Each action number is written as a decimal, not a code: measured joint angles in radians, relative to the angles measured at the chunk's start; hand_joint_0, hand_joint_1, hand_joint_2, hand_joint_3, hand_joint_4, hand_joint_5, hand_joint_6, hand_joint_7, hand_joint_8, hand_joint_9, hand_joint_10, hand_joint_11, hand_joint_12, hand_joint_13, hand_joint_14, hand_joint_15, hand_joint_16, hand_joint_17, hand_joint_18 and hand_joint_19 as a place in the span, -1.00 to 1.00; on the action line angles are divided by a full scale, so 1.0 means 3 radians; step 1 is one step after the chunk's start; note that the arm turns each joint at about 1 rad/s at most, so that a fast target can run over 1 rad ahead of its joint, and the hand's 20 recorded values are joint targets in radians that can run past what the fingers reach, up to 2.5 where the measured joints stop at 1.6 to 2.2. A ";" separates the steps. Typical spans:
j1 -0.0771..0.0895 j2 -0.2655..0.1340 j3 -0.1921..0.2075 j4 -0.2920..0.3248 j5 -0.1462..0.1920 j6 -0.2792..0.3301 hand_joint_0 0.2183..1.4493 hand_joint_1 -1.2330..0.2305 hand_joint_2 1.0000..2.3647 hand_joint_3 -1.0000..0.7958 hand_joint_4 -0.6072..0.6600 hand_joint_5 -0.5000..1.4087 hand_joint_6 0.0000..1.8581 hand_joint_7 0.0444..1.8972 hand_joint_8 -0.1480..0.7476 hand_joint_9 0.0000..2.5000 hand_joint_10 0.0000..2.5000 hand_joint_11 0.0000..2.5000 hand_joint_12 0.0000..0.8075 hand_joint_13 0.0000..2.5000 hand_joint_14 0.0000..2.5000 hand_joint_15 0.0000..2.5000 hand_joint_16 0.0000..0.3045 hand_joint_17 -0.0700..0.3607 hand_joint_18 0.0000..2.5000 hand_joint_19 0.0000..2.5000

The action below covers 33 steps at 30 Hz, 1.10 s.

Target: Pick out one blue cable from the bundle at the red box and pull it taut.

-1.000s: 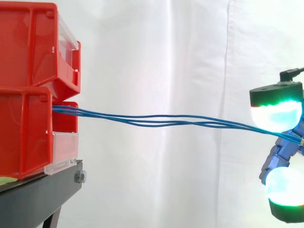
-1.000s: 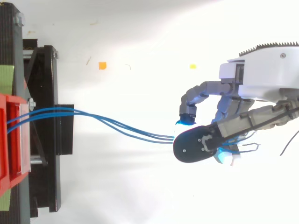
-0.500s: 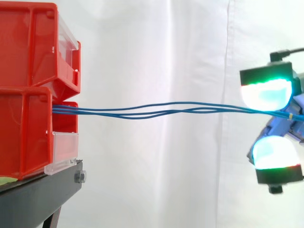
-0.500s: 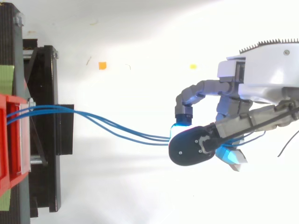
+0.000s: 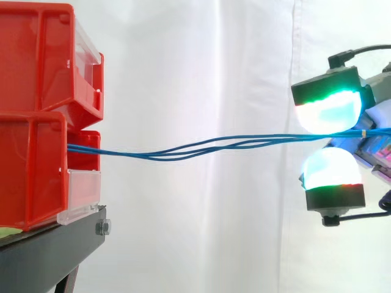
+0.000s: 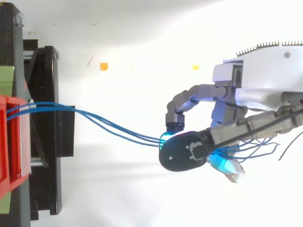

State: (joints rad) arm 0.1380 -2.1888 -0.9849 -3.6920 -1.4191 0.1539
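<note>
Clamped in grey-and-white fingered robot hand (image 6: 189,152): several thin blue cables (image 5: 201,145), not one, passing between glowing white-green pads (image 5: 325,113); loose ends trailing behind palm. Spanning from hand to lower red plastic bin (image 5: 30,165) on black metal stand (image 5: 55,250), slightly slack, strands twisted together.
Risk: tensioning whole bundle instead of single strand, owing to unseparated grip.
Risk: slipping through pads, or dragging bin off stand, owing to excess pull.

Grey-jointed robot hand (image 6: 226,113) (pads (image 5: 327,113) green-white, black-capped)
</note>
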 measured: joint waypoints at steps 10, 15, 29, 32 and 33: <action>0.0000 -0.0001 -0.0002 0.0094 0.0003 0.0015 -0.29 -0.04 -0.97 0.13 0.25 -0.64 -0.18 -0.08 0.03 0.14 -0.98 0.17 0.04 0.13 -0.98 -0.18 -0.57 0.01 -0.16 -0.26; 0.0000 -0.0001 -0.0004 0.0142 -0.0004 0.0022 -0.31 -0.07 -0.97 0.17 0.29 -0.65 -0.14 -0.11 0.07 0.13 -0.98 0.16 0.07 0.12 -0.98 -0.19 -0.55 0.04 -0.15 -0.27; 0.0000 -0.0001 -0.0090 0.0321 -0.0009 0.0009 -0.36 -0.04 -0.99 -0.32 0.27 -0.65 -0.15 -0.10 -0.01 0.12 -0.98 0.19 -0.01 0.11 -0.98 -0.17 -0.60 -0.04 -0.19 -0.23; 0.0000 -0.0001 -0.0138 0.0386 -0.0002 -0.0033 -0.35 -0.01 -0.98 -0.29 0.26 -0.65 -0.15 -0.08 -0.01 0.13 -0.98 0.19 -0.02 0.11 -0.98 -0.17 -0.60 -0.04 -0.19 -0.23; -0.0001 -0.0001 -0.0158 0.0413 0.0001 -0.0051 -0.34 -0.01 -0.98 -0.28 0.26 -0.65 -0.14 -0.09 -0.02 0.14 -0.98 0.20 -0.01 0.11 -0.98 -0.17 -0.60 -0.04 -0.19 -0.23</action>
State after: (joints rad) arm 0.1378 -2.1891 -1.0325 -3.5682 -1.4188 0.1386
